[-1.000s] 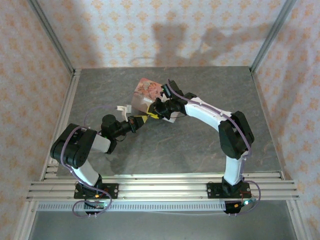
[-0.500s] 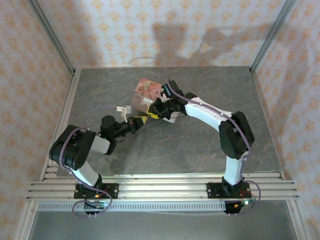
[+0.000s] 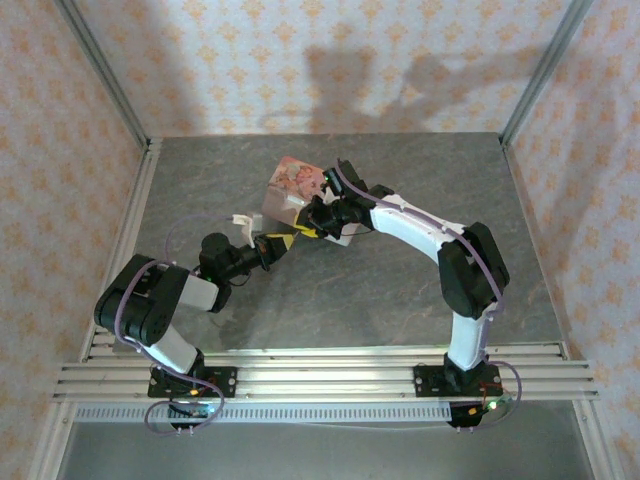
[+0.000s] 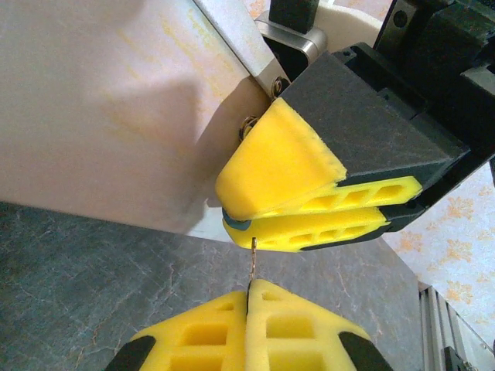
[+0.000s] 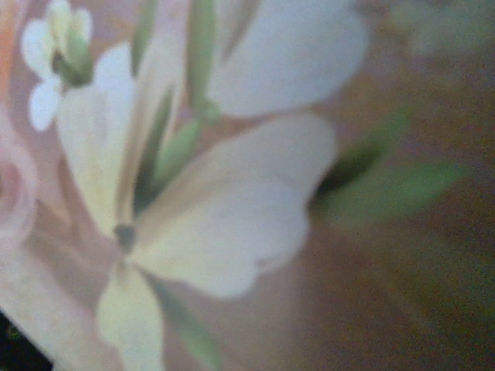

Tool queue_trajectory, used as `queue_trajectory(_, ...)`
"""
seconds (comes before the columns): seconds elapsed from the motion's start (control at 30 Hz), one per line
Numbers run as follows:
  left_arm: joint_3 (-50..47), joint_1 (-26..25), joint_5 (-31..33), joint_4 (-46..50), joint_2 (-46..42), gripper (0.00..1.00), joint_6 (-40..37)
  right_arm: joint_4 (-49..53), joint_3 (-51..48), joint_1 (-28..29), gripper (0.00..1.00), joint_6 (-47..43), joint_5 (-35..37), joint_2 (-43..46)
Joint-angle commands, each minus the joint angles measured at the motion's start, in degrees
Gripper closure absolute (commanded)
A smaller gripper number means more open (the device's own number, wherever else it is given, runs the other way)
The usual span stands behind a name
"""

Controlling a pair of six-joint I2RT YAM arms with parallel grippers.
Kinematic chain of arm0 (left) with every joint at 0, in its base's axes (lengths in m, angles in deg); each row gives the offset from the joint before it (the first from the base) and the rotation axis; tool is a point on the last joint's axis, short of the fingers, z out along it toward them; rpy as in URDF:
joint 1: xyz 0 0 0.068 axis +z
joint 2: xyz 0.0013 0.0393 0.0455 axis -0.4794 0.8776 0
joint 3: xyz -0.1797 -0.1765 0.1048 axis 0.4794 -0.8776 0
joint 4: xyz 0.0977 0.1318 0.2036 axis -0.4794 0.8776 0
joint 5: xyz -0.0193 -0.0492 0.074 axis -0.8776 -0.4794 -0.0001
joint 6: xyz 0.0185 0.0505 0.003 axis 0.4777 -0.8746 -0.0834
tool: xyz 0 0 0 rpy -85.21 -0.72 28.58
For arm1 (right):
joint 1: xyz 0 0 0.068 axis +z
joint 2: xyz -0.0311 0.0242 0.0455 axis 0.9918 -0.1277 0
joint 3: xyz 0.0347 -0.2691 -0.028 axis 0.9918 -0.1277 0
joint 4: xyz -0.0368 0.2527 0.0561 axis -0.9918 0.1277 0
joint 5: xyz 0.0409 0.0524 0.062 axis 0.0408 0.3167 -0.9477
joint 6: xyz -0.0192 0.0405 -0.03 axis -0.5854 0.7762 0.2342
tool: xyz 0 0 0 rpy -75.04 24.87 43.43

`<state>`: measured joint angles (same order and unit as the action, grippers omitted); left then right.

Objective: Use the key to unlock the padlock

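Where pressed flush together at the left gripper (image 4: 249, 297), pinches the key (image 4: 253, 267) by its lower end, with the thin silvery shaft standing up out of the seam. Reaches with the key's upper tip to the underside of the right gripper (image 4: 232, 215), close by the padlock (image 4: 237, 225); cannot tell whether seated in a keyhole. At the right gripper, nearly closed, with only a slim gap between the yellow fingers (image 4: 309, 232) and a sliver of dark teal nipped at their tips. Compared with a second ago, sits with the left arm's elbow nearer the near-left corner of the table (image 3: 400, 290), and with the left gripper drawn slightly leftward; leaves the right arm and the pink tin (image 3: 296, 181) as before. Shows the padlock only as a tiny dark, teal-edged speck, mostly hidden by the fingers, just beside the tin's pale side wall and below two small metal rings (image 4: 249, 124). Lies left of the table's middle and toward its far edge, at the tin's near side. Blurs, from the right wrist, into the tin's white-flower print (image 5: 216, 216).
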<state>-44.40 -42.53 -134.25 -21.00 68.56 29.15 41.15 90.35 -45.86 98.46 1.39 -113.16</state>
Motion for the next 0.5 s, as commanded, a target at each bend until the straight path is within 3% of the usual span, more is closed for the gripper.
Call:
queue_trajectory(0.0,0.88,-0.38,1.03,-0.36,-0.82,1.0,-2.15,-0.62,0.07,-0.36,1.0,1.89,-2.5,2.83)
queue_trajectory(0.47,2.28,-0.57,2.39,-2.16,0.93,1.0,-1.36,-1.5,-0.64,-0.41,1.0,2.76,-2.9,2.83)
